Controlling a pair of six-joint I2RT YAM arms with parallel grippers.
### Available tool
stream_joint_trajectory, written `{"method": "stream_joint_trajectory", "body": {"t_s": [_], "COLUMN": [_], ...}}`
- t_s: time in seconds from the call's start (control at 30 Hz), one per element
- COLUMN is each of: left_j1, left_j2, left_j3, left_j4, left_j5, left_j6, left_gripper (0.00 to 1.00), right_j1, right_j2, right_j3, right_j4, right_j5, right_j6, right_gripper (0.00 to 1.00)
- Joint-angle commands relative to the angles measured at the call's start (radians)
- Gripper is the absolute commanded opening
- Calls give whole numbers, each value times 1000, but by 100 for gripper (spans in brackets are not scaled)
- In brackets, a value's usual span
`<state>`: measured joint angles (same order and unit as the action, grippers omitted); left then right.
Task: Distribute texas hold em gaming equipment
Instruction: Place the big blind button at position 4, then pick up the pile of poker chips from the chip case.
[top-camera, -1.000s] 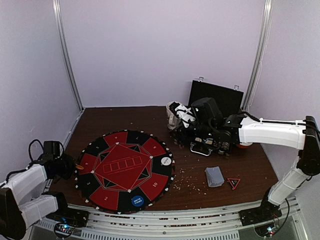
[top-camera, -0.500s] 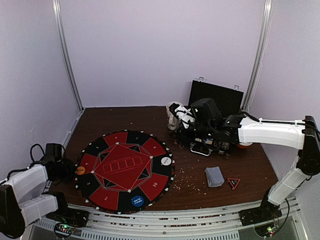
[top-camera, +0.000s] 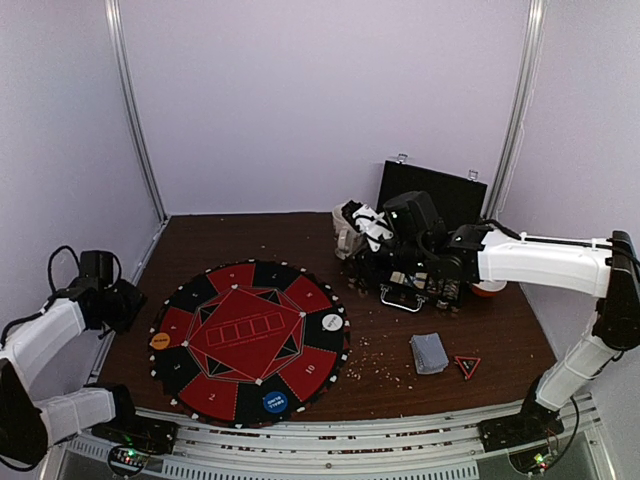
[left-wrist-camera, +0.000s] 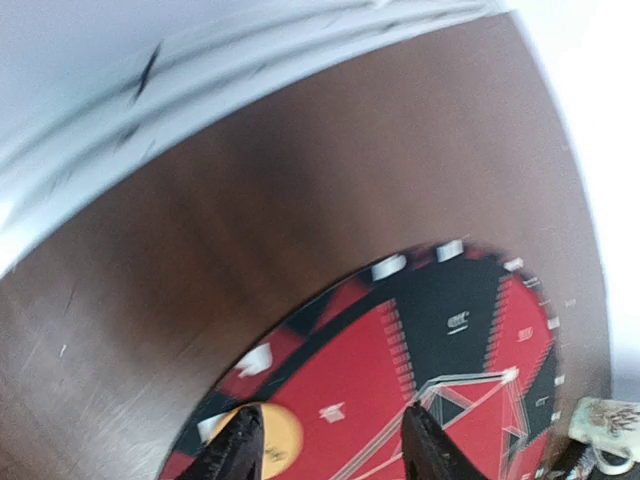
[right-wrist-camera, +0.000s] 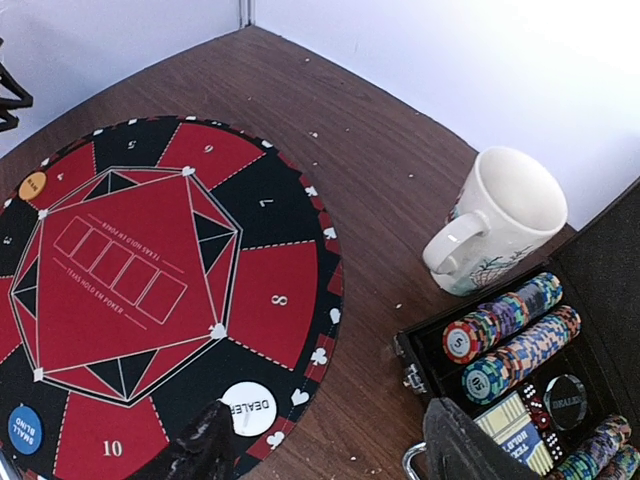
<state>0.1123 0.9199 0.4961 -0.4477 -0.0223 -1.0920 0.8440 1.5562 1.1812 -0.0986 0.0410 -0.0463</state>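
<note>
Jaws apart and empty on left arm (top-camera: 55, 335) and right arm (top-camera: 540, 262). Orange disc (top-camera: 160, 341) lies at mat's (top-camera: 245, 335) left edge, marking a seat; right arm hovers by chip case (right-wrist-camera: 610, 250), probably for chips (right-wrist-camera: 500, 320). Cards (top-camera: 430, 352) on worktop (top-camera: 250, 240).

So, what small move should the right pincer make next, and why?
Probably lower the right pincer towards the chip stacks in the open case. Its jaws stand open and empty near the case. The orange button, white dealer button and blue button already lie on the poker mat, but no chips do.
</note>
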Motion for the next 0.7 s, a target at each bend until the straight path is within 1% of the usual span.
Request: {"method": "stream_joint_trajectory", "body": {"t_s": [0.0,0.1,0.13,0.17,0.2,0.27,0.3,0.33,0.4,0.43,0.47,0.67], "left_j1": [-12,-56,-78,-104,-131,-203,-238,-269,-313,-333,-344,-388], "left_j2": [60,110,131,142,163,200,219,241,286,308,329,419], "left_j3": [198,305,333,358,381,422,439,457,491,506,521,581], "left_j4": [33,52,66,74,97,132,153,168,191,201,210,257], "left_j5": [-55,-95,-109,-123,-137,-163,-171,-175,-155,-139,-122,-58], "left_j6": [269,396,435,469,508,589,631,664,718,741,767,892], "left_gripper": [58,69,72,76,79,85,87,90,92,97,98,98], "right_j1": [-53,-95,-108,-119,-130,-154,-164,-175,-196,-207,-218,-279], "right_j2": [-21,-25,-26,-27,-26,-30,-35,-40,-54,-60,-65,-62], "right_j3": [61,87,96,107,118,136,142,145,149,150,150,172], "right_j4": [-64,-138,-172,-207,-244,-328,-360,-387,-439,-463,-487,-618], "right_j5": [81,130,142,156,173,200,210,216,228,231,232,264], "right_j6": [55,93,105,117,131,158,172,185,223,242,258,337], "right_gripper": [69,76,81,85,91,99,100,100,100,100,100,100]}}
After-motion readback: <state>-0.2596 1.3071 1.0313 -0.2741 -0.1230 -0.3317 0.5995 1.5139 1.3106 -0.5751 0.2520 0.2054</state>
